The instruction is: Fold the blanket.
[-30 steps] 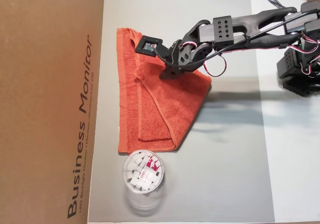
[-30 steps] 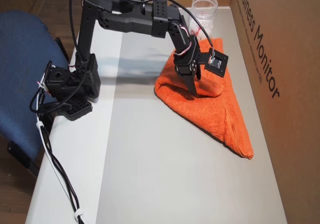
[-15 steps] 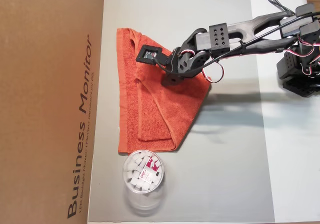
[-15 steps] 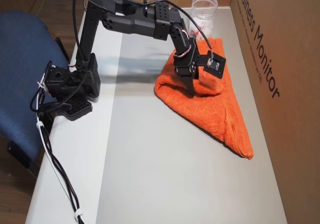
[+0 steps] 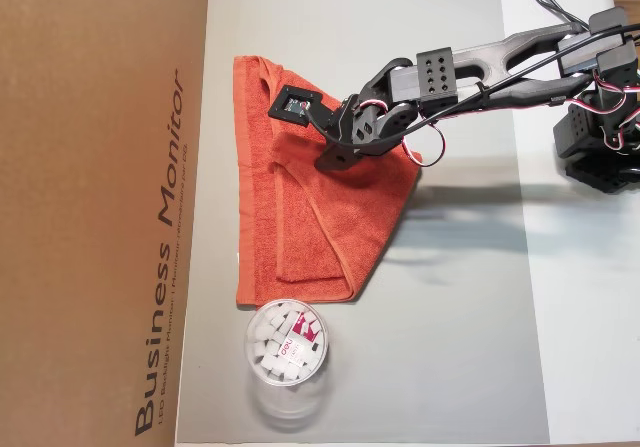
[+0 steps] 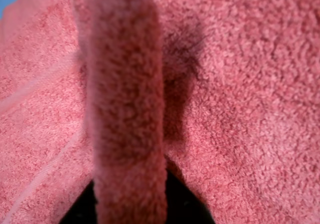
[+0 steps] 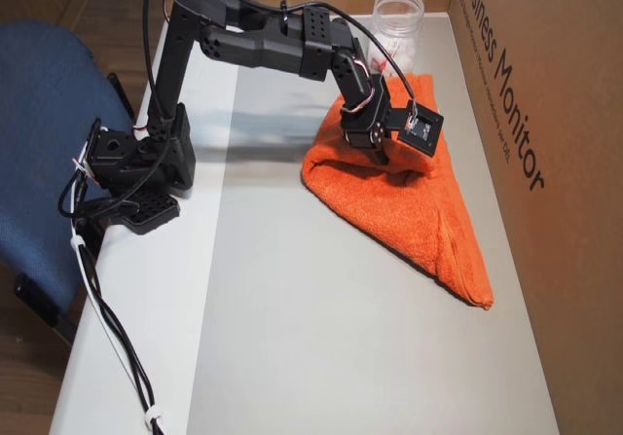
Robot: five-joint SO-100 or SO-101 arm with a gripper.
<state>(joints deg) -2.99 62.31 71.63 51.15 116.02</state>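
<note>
Grey matting (image 5: 460, 297) covered the table, white bare top at its edge, with a brown cardboard box (image 5: 100, 207) along the far side from my base. Going left to right in an overhead view: the box lay beyond my jaws, then the blanket (image 5: 320, 237) directly under them, then my arm (image 5: 500, 62) reaching back to its mount.

Blanket lay on the mat beside the box, partly doubled over: one long hemmed edge ran parallel to the box, a second layer sat diagonally on top, and the outline came to a rough triangle rather than a neat rectangle. A clear round tub (image 5: 286, 341) holding white pieces stood just past the blanket's corner, well to the side of my jaws.

My gripper (image 5: 332, 155) was down on the upper layer. Wrist view showed a raised ridge of terry pile (image 6: 127, 108) running between the jaws, so I judged them closed, pinching a fold of cloth.

Progress judged: one rough fold in place; squaring or a further fold remained.
</note>
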